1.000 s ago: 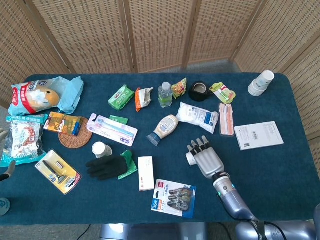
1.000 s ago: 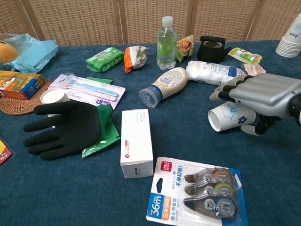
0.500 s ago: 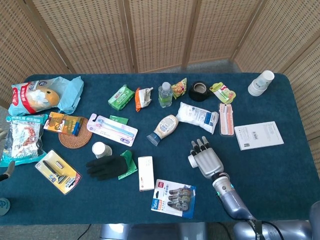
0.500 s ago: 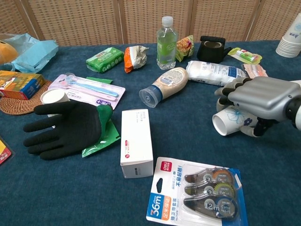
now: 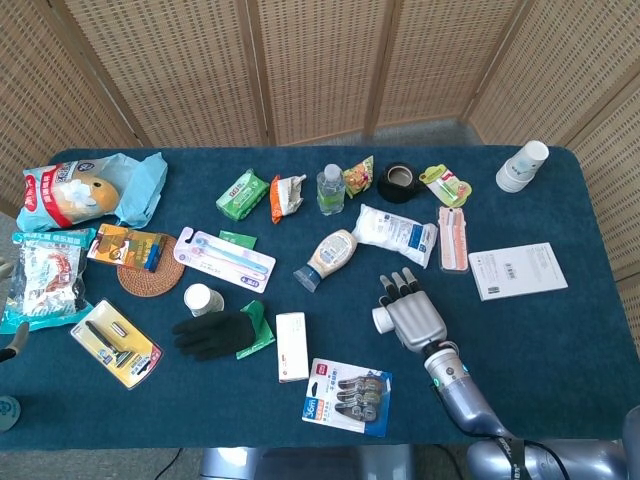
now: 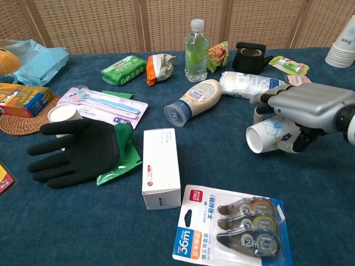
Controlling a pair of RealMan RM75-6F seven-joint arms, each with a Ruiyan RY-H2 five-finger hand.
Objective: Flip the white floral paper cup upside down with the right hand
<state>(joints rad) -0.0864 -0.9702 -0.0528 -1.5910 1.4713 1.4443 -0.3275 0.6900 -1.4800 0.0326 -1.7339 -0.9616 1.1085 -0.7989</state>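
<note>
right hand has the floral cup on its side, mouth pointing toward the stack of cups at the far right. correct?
Yes. The right hand does hold the floral cup on its side, and the mouth points that way, away from the white box and black glove. The chest view shows the base facing left.

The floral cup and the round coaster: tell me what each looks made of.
Floral cup, held on its side by the right hand: apparently thin matte paper, white with a printed blue flower and rolled rim. Round coaster: likely woven rattan or straw, judging by its tan, ringed texture.
</note>
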